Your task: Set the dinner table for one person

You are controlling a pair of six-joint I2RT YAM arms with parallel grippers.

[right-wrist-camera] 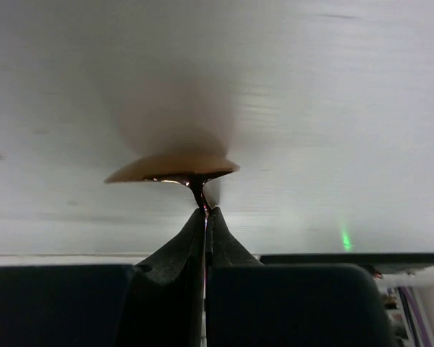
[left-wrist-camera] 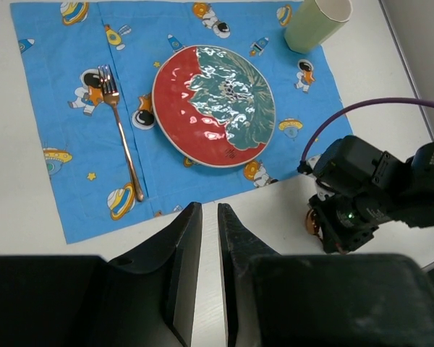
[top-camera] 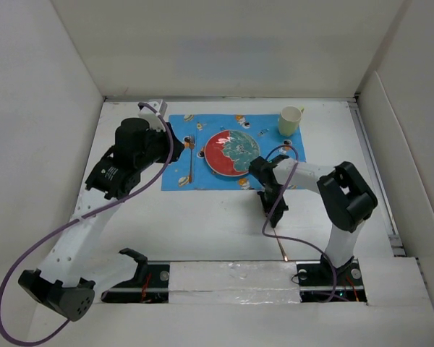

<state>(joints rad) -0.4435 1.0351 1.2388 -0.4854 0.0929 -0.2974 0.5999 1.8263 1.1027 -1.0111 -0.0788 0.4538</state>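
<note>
Your right fingers point(right-wrist-camera: 205, 217) pinched tight on a copper spoon point(right-wrist-camera: 175, 170) just over the white counter point(top-camera: 202, 224), your left fingers point(left-wrist-camera: 204, 238) nearly closed on nothing, above the placemat point(left-wrist-camera: 72, 195) carrying fork point(left-wrist-camera: 119, 130), plate point(left-wrist-camera: 214, 105), cup point(left-wrist-camera: 315, 25) beside it.

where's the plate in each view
Top external: the plate lies right of centre on the blue placemat, upper middle.
Left wrist: plate upper centre, on the same placemat.
Right wrist: not in view.
Shared landmark: the fork left of the plate.
</note>
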